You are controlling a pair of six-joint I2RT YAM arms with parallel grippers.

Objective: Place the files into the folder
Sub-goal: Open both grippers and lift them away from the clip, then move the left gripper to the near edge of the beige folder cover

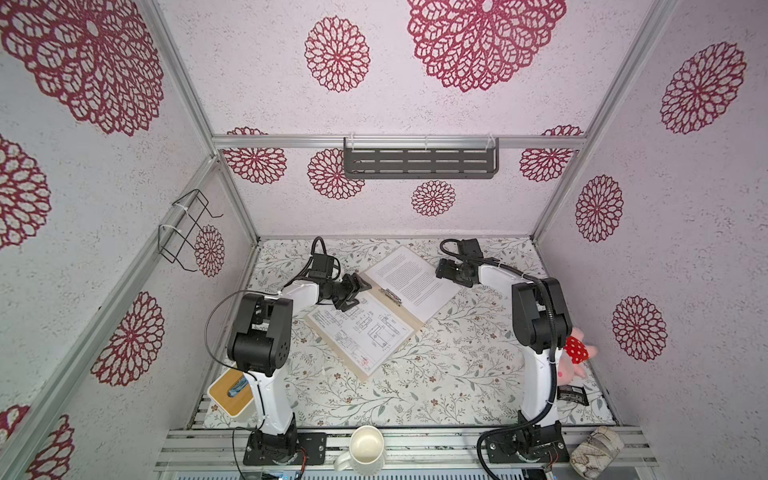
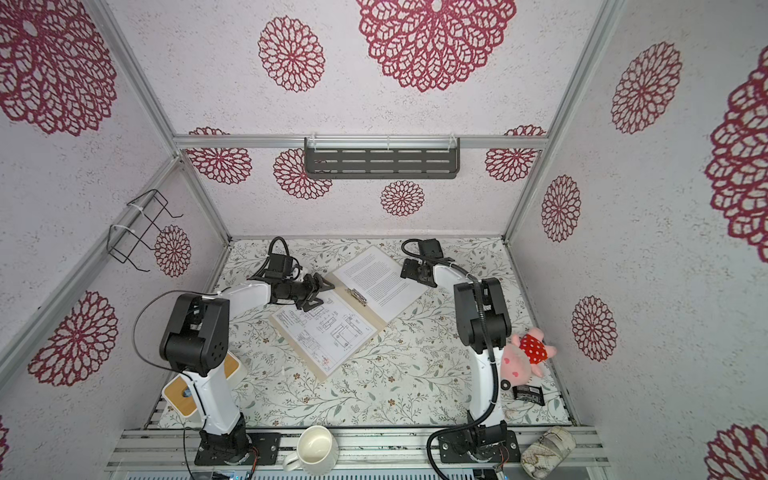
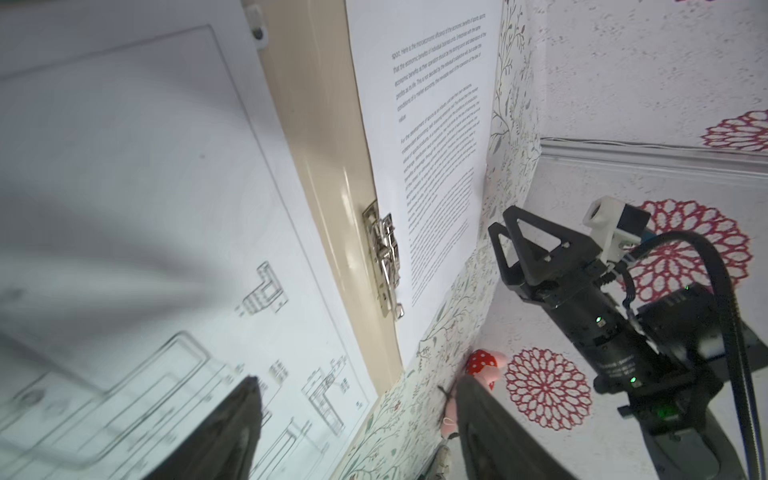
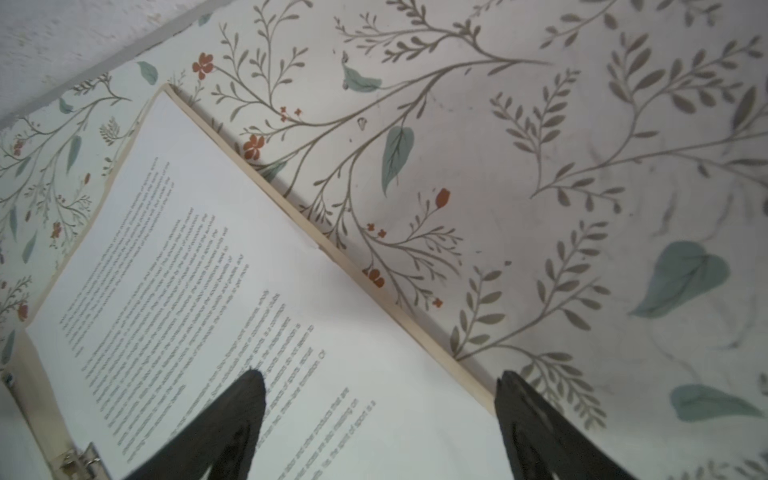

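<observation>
The folder (image 3: 320,145) is laid open on the desk (image 1: 457,365), text sheet (image 1: 409,276) and drawing (image 1: 361,332) flat inside. The left jaws are held apart over the drawing's far corner, the right jaws apart over the text sheet's right edge; nothing is gripped.

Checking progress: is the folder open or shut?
Folder open, spread flat: text sheet and drawing sheet face up on its halves, clip exposed between them.

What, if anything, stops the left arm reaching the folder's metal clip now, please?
Probably nothing, so likely yes: the open left gripper hovers over the drawing sheet, near the uncovered clip.
</observation>
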